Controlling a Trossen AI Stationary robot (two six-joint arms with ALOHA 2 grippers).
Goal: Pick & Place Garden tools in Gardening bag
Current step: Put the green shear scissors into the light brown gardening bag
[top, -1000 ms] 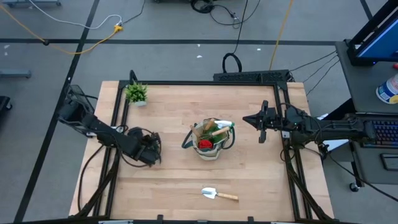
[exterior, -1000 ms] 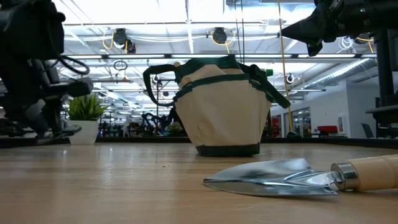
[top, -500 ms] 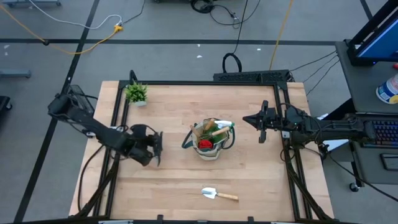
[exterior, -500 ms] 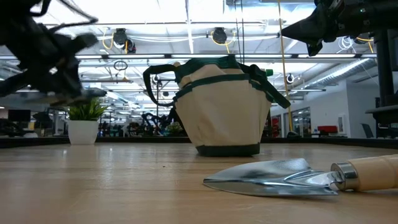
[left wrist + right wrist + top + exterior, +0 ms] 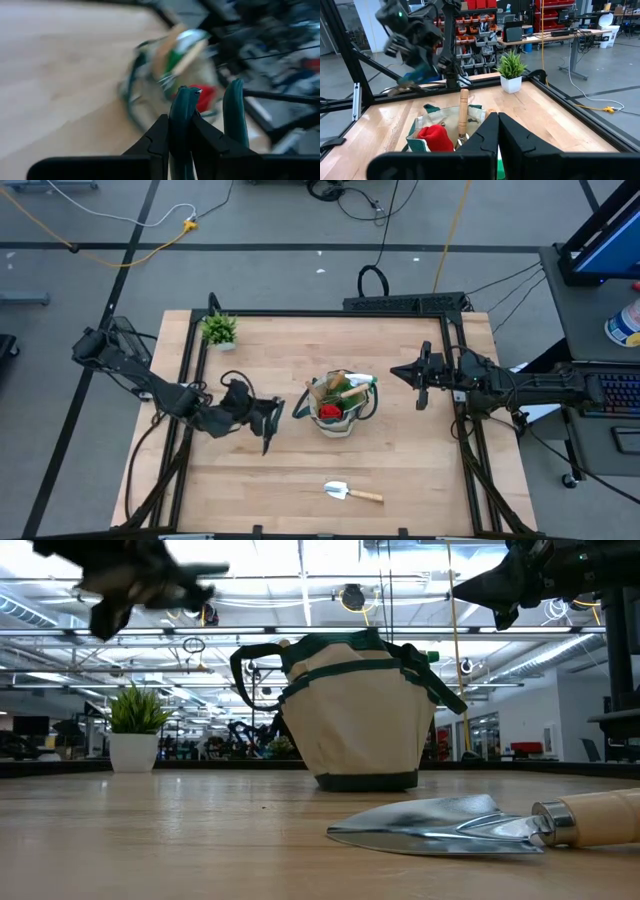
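Note:
The beige gardening bag stands upright at mid-table, holding wooden-handled tools, a red glove and a green bottle. My left gripper hovers high just left of the bag, shut on teal-handled pruning shears. It also shows in the low view. A metal trowel with a wooden handle lies flat near the front edge. My right gripper waits shut and empty at the table's right side. My left gripper pinches one teal handle of the shears between its two fingers. The second handle stands free beside one finger. Both handles stick out past the fingertips toward the bag. The shears are lifted clear of the table.
A small potted green plant stands at the far left corner. The table's black frame rails run along the sides. Bare wood lies between the bag and the trowel.
My left gripper has risen from low over the table to well above it and has gone toward the table's right edge, toward the bag, turning as it went. My right arm has kept still.

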